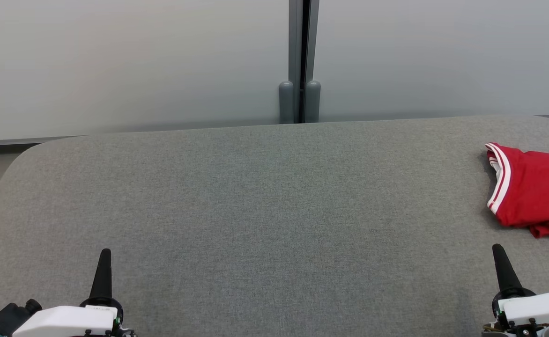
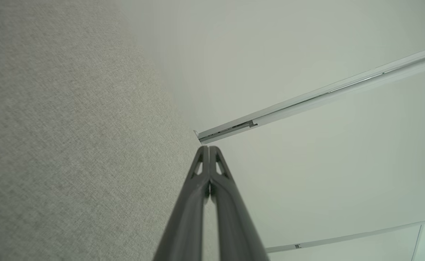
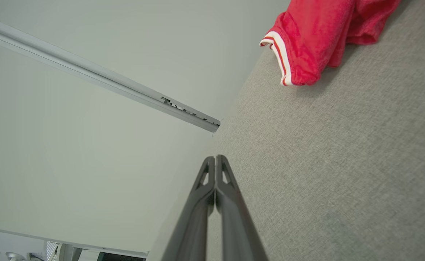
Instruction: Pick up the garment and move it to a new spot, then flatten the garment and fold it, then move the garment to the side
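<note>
Right hand [image 1: 498,250] sits near the garment [image 1: 534,192], apart.

A grey fabric-covered worktop [image 1: 255,196] with rounded far corners filled the foreground. Behind it stood pale, frosted-looking wall panels [image 1: 129,61], split by a dark vertical joint [image 1: 303,47] with two rounded grey caps [image 1: 286,102] at its foot. Light fell soft and even.
</note>
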### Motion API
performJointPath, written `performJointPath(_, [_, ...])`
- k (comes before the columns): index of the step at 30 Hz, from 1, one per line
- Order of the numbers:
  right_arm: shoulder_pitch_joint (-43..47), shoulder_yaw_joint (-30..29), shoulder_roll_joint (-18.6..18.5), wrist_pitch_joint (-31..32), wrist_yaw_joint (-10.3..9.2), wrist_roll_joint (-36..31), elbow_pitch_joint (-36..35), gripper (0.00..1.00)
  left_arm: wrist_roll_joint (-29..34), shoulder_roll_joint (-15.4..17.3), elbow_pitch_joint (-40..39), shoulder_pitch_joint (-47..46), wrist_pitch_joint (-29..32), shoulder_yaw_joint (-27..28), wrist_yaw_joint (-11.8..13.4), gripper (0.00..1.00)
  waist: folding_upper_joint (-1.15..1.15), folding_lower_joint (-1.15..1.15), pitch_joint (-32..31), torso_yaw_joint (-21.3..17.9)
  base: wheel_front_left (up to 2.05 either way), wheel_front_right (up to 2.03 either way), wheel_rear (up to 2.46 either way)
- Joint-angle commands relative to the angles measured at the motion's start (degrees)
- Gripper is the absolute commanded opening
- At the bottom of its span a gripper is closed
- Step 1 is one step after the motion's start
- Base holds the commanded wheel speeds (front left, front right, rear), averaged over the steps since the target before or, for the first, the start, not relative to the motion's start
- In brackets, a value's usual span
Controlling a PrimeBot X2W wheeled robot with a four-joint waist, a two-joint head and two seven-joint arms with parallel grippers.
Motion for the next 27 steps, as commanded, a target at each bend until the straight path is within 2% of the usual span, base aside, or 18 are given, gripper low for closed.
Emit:
performJointPath(1, [-1.1, -0.2, -0.6, 0.6, 0.01, 1.8, -0.2, 0.00, -1.3, 0.4, -0.1, -1.6, 0.5, 0.4, -0.5, 0.00, 0.00, 0.00, 0.0, 0.0, 0.00, 0.00, 0.00])
performJointPath(27, [-3.9, -0.5, -0.7, 3.8, 0.01, 15.6, 0.7, 0.00, -12.4, 0.5, 0.9, -4.7, 3.8, 1.5, -2.2, 0.00, 0.00, 0.00, 0.4, -0.2, 0.00, 0.00, 0.00])
